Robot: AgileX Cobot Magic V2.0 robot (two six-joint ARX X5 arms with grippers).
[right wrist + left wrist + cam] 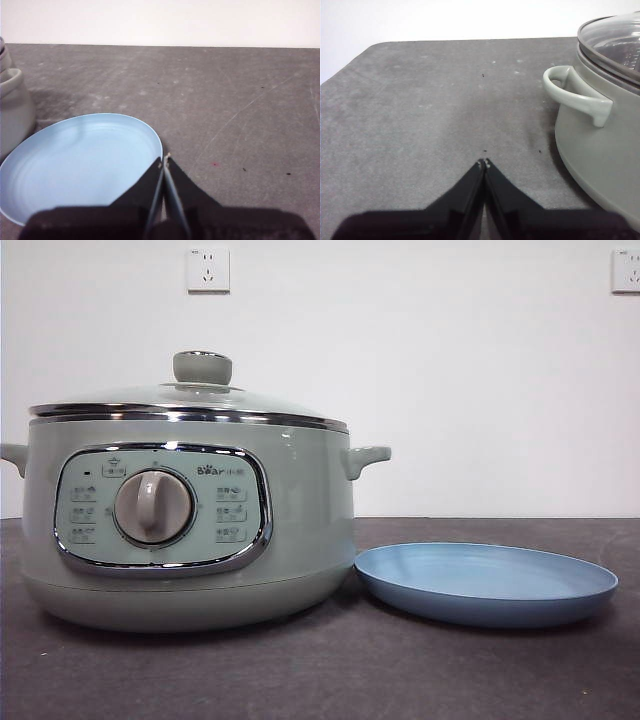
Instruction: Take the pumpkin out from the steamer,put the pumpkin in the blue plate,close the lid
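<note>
The sage-green steamer (190, 520) stands at the left of the front view with its glass lid (190, 398) on and the knob (202, 367) on top. The pumpkin is hidden. The empty blue plate (487, 582) lies to the right of the pot, almost touching it. My left gripper (484, 162) is shut and empty over bare table, beside the pot's side handle (572, 95). My right gripper (165, 159) is shut and empty, just over the edge of the blue plate (75, 165). Neither arm shows in the front view.
A dark grey table (320, 670) holds everything. A white wall stands behind with two sockets (208, 270). The pot's edge shows in the right wrist view (12, 115).
</note>
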